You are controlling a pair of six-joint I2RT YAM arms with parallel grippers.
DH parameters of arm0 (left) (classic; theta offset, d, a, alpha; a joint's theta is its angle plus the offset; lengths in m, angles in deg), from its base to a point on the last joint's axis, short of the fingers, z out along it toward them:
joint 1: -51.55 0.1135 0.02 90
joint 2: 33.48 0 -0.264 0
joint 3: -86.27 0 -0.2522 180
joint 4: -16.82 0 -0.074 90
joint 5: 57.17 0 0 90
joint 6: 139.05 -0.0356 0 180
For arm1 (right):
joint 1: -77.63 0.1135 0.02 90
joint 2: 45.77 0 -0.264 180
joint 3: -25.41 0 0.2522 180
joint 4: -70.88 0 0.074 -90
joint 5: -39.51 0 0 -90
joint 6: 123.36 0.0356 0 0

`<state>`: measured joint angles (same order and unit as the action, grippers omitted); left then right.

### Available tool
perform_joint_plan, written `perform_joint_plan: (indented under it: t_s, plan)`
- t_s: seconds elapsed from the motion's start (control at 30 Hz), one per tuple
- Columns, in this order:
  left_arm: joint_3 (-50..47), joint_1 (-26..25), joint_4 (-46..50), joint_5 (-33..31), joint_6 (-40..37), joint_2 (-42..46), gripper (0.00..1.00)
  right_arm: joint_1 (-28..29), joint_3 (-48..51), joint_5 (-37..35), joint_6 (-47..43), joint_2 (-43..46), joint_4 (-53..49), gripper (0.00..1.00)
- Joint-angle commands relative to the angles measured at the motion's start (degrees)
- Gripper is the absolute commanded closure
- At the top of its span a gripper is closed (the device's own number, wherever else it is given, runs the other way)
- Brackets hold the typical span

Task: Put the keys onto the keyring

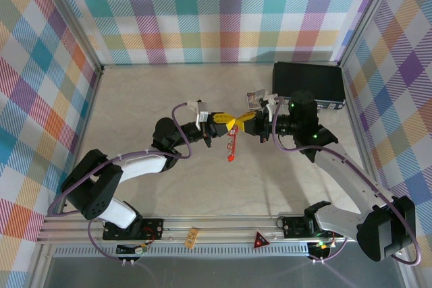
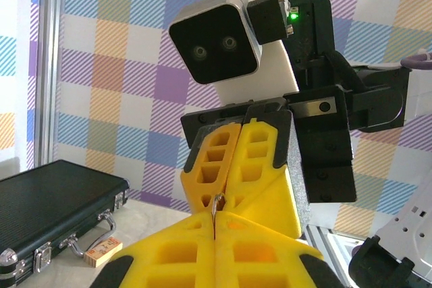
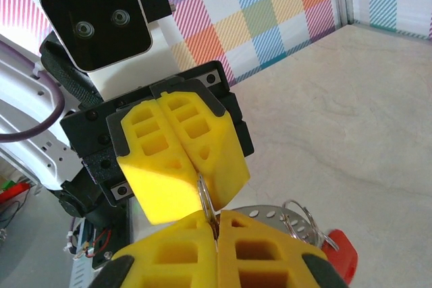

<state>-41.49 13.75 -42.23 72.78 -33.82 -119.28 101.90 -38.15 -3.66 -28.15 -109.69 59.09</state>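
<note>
Both grippers meet above the middle of the table. My left gripper (image 1: 228,124) and my right gripper (image 1: 241,120) are each shut on the keyring (image 3: 204,193), a thin metal loop pinched tip to tip between the two pairs of yellow fingers. In the left wrist view the loop (image 2: 217,205) sticks up from my left gripper (image 2: 217,226) into the right gripper's closed fingers (image 2: 233,160). The right wrist view has my right gripper (image 3: 216,226) clamped on it. Red keys (image 1: 231,148) hang below the grippers; a red tag (image 3: 342,255), small rings and a perforated metal piece (image 3: 270,214) dangle beside my right fingers.
A black case (image 1: 307,82) lies at the back right, with a small picture card (image 1: 254,99) beside it. A wooden tag (image 2: 101,251) lies by the case's latches. An orange tag (image 1: 192,237) and a red triangle (image 1: 260,239) sit on the front rail. Plaid walls enclose the table.
</note>
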Motion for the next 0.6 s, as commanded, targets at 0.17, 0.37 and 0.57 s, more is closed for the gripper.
perform_joint_plan:
  t_s: [0.17,0.37,0.57]
  plan:
    - [1.9,-0.7,-3.8,1.6,0.1,0.5,0.84,-0.3,-1.2,-0.9,-3.5,1.9,-3.4,1.00]
    - [0.2,0.3,-3.5,0.2,-3.0,1.3,0.68,-0.2,-3.9,-3.0,-6.9,2.4,-10.7,1.00]
    - [-0.4,3.0,-0.5,2.7,-6.1,2.0,0.68,-0.2,-9.4,-7.1,-14.0,1.9,-23.3,1.00]
